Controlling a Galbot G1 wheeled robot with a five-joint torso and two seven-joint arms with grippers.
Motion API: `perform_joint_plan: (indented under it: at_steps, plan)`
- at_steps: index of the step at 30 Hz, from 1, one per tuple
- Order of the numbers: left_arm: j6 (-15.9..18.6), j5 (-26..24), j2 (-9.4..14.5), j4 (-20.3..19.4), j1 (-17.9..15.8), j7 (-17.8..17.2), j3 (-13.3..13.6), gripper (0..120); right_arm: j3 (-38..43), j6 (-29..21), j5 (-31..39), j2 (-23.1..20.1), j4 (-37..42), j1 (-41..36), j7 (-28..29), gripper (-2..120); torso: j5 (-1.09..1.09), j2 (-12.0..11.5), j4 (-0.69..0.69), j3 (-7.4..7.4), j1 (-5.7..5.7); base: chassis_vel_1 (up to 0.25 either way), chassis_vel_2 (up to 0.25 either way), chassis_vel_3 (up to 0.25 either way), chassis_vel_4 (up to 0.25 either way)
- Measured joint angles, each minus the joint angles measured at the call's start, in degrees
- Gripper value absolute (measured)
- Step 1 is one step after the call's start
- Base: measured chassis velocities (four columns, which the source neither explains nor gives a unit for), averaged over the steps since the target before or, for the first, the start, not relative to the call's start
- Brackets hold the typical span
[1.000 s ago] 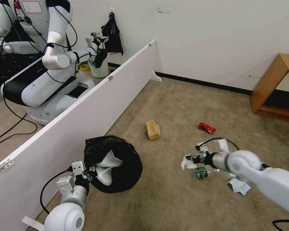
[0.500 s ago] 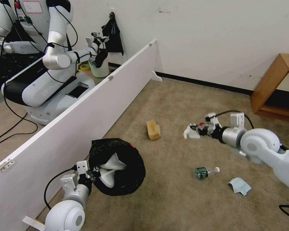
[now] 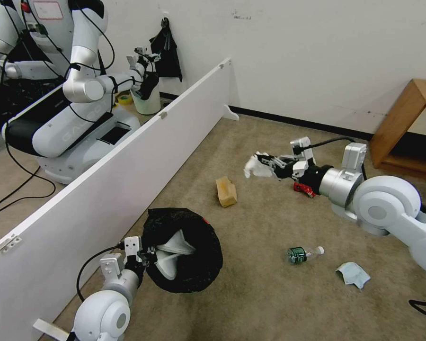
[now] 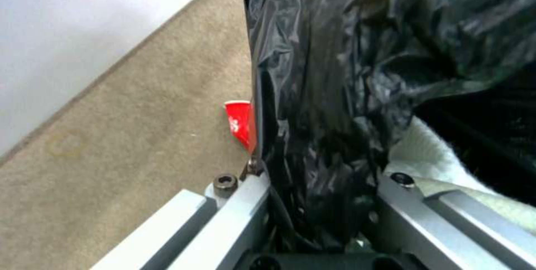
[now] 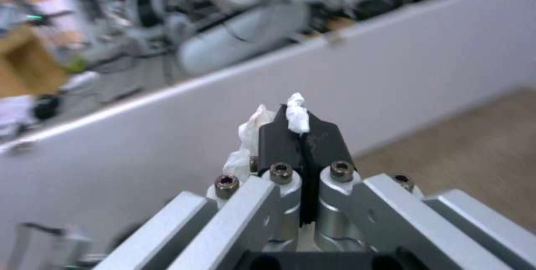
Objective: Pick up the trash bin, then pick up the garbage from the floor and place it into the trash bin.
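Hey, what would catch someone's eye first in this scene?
The right gripper, raised over the carpet, pinches a white tissue. Near the white partition, the left gripper holds the black-lined trash bin by its rim. A bottle and blue cloth lie on the floor.

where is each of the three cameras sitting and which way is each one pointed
Head view: on the robot's head, looking forward and down over the carpet; both arms show, the left gripper holding the trash bin, the right gripper raised with the white tissue.
Left wrist view: on the left wrist, looking along its fingers clamped on the bin's black bag.
Right wrist view: on the right wrist, looking past shut fingers towards the white partition.
Shared: head and right wrist views both show tissue and partition.
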Motion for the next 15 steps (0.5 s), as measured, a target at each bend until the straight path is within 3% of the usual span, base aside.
perform_joint_plan:
  at_steps: [15]
  plan:
    - [1.44, -1.90, 0.22, 0.06, -0.81, 1.39, 1.32, 0, -3.82, 7.59, -5.48, 0.58, 6.74, 2.06, -14.48, 0, 0.01, 0.00, 0.00, 0.00, 0.00, 0.000, 0.000, 0.000, 0.000]
